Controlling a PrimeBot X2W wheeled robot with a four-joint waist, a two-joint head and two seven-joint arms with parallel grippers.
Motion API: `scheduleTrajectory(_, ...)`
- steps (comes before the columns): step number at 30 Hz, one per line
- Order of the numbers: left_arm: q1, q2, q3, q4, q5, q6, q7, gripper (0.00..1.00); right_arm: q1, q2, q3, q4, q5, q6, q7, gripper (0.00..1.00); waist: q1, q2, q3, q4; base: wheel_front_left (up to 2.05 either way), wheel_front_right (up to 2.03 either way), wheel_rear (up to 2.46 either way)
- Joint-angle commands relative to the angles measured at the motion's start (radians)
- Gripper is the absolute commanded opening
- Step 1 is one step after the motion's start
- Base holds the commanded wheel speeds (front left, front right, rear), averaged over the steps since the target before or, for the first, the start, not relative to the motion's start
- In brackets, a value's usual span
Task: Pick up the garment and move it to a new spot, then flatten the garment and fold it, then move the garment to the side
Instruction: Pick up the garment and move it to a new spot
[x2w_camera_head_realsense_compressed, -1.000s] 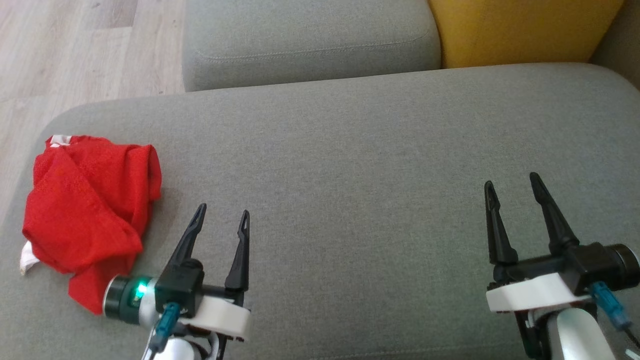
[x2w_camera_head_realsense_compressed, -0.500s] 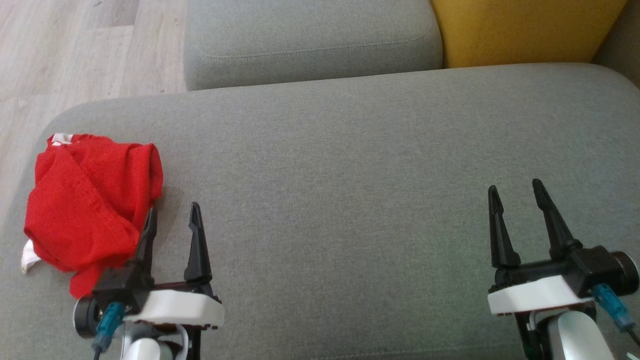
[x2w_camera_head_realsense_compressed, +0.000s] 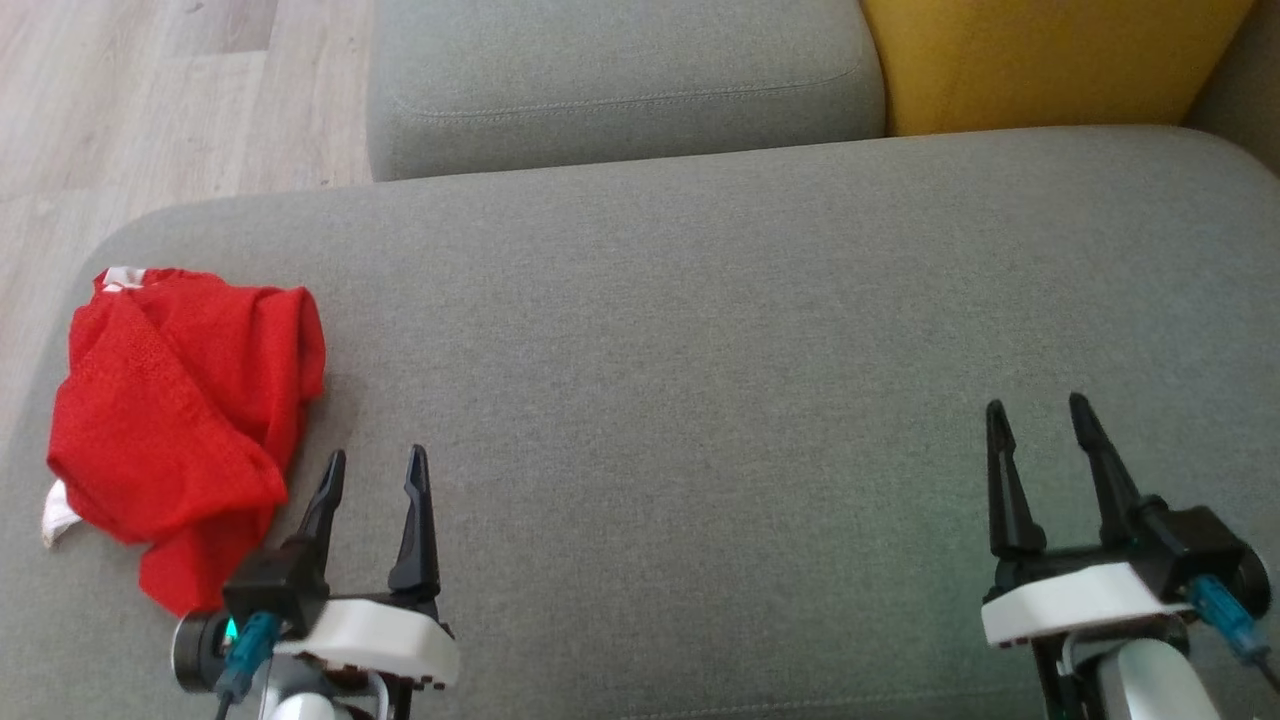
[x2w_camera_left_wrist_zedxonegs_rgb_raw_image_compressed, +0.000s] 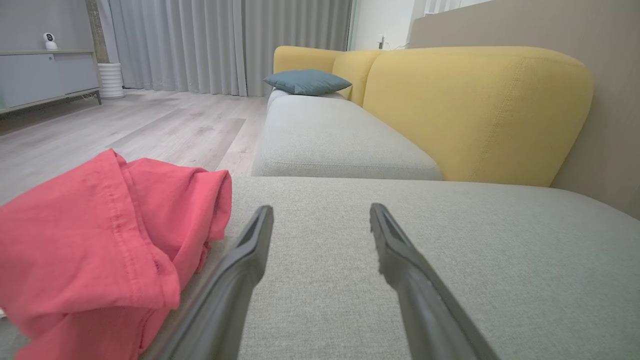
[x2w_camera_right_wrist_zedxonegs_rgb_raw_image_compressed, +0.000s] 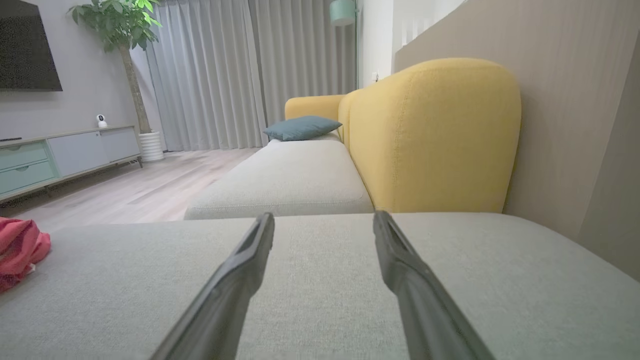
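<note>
A crumpled red garment (x2w_camera_head_realsense_compressed: 180, 420) with a bit of white trim lies near the left end of the grey seat cushion (x2w_camera_head_realsense_compressed: 700, 300). In the left wrist view the garment (x2w_camera_left_wrist_zedxonegs_rgb_raw_image_compressed: 105, 235) bulks at the lower left, beside the left finger. My left gripper (x2w_camera_head_realsense_compressed: 377, 460) stands open just right of the garment's near edge, nothing between its fingers. My right gripper (x2w_camera_head_realsense_compressed: 1037, 405) is open too, low over the bare cushion at the far right. The right wrist view catches the garment (x2w_camera_right_wrist_zedxonegs_rgb_raw_image_compressed: 20, 250) at its left edge.
A second grey cushion (x2w_camera_head_realsense_compressed: 620, 80) lies beyond, with a yellow backrest (x2w_camera_head_realsense_compressed: 1050, 60) at the top right. Wooden floor (x2w_camera_head_realsense_compressed: 150, 100) runs past the cushion's left edge. A teal pillow (x2w_camera_left_wrist_zedxonegs_rgb_raw_image_compressed: 306, 81) rests farther down the sofa.
My left gripper swung left toward the garment, then drew back toward me and a little right. The right gripper slid slightly nearer. The garment has not moved.
</note>
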Motion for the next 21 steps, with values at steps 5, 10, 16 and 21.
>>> scheduleTrajectory(5,-0.037,-0.004,0.028,-0.023,0.005,-0.001,-0.009,1.00,-0.036,-0.008,0.022,0.002,0.012,0.004,-0.006,1.00,0.0000,-0.0001,0.001,-0.001,0.00,0.00,0.00)
scheduleTrajectory(10,-0.039,-0.004,0.026,-0.023,-0.003,0.006,-0.009,1.00,-0.041,-0.008,0.021,0.008,0.013,0.004,-0.006,1.00,0.0000,-0.0001,0.002,0.003,0.00,0.00,0.00)
scheduleTrajectory(16,-0.045,-0.004,0.031,-0.024,-0.004,0.011,-0.009,1.00,-0.035,-0.008,0.027,0.006,0.016,0.004,-0.006,1.00,0.0000,-0.0001,0.003,0.044,0.00,0.00,0.00)
scheduleTrajectory(21,-0.042,-0.004,0.048,-0.030,-0.005,0.012,-0.009,1.00,-0.028,-0.008,0.046,0.007,0.021,0.004,-0.006,1.00,0.0000,-0.0001,0.001,0.101,0.00,0.00,0.00)
